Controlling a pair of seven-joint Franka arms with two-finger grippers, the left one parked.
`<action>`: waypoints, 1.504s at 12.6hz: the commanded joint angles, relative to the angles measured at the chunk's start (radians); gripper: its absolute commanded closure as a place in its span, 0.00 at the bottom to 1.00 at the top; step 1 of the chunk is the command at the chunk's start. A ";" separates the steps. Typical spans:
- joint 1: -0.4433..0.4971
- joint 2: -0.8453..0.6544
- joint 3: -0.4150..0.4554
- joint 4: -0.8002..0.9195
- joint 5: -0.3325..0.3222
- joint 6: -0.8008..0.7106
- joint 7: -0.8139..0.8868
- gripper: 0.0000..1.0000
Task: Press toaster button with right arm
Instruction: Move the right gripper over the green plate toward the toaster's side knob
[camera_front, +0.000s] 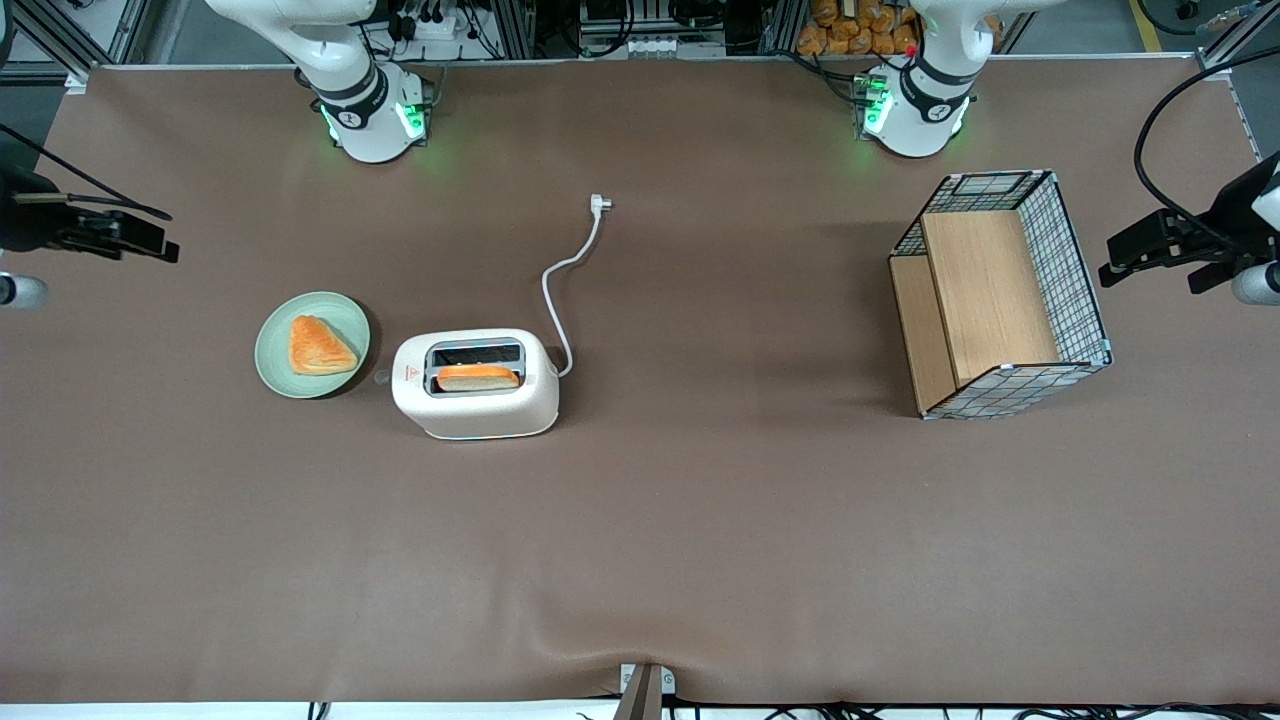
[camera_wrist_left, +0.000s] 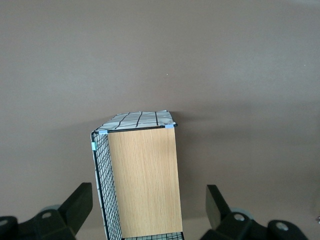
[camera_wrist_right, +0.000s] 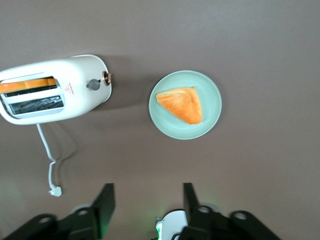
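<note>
Front view: the right arm (camera_front: 60, 228) reaches in over the desk (camera_front: 700, 520) edge at its own end, gripper (camera_front: 150, 240) pointing nearly straight down, well apart from the one toaster (camera_front: 476, 384) mid-desk. One slice stands in it; another lies on one plate (camera_front: 270, 365) beside the toaster button (camera_front: 381, 378).

Right wrist view: the fingers (camera_wrist_right: 104, 204) are spread apart, empty, above bare desk.

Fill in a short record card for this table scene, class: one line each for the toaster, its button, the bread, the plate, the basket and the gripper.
toaster: upright on the brown table, cord unplugged
toaster button: small grey knob on the narrow end facing the plate, untouched
bread slice: in the slot nearer the front camera
plate: green, beside the toaster, holding a triangular pastry
basket: wire and wood, toward the parked arm's end
gripper: open, raised, apart from the toaster
</note>
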 joint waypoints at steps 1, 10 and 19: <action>-0.009 -0.009 0.005 -0.075 0.057 0.031 0.014 1.00; 0.037 -0.009 0.012 -0.362 0.262 0.211 0.003 1.00; 0.034 0.093 0.010 -0.496 0.462 0.508 -0.202 1.00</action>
